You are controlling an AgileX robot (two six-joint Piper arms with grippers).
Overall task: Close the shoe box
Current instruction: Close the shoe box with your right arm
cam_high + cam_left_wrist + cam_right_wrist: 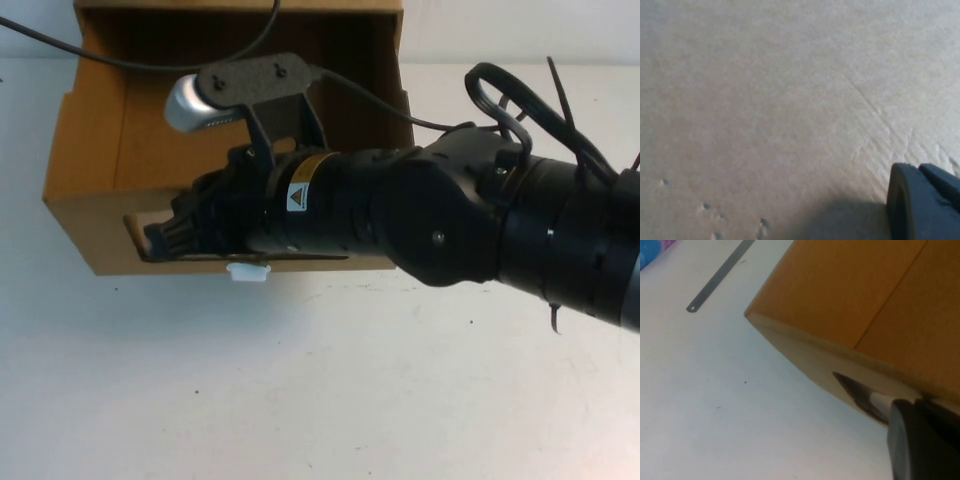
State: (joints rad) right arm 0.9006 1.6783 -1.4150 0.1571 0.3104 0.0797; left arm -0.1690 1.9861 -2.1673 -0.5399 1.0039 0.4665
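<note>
White worktop. Shoe box upper left of high view, drawer out. My right pincer at its front face; spread unclear. Left pincer elsewhere, over cardboard; cannot tell. Push off-centre, left of mid-front.

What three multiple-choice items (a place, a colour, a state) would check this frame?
1. Where is the right gripper?
A. Deep inside the drawer
B. At the shoe box's front wall
C. On the table, far from the box

2. What colour is the pull tab?
A. Red
B. Black
C. White

3. How does the shoe box stand?
A. Drawer pulled out, inside showing
B. Fully shut
C. Tipped on its side

Key:
1 B: the right gripper lies against the front of the shoe box.
2 C: the pull tab under the front edge is white.
3 A: the high view looks down into the open drawer.

The left gripper shows only in its wrist view, over cardboard.
</note>
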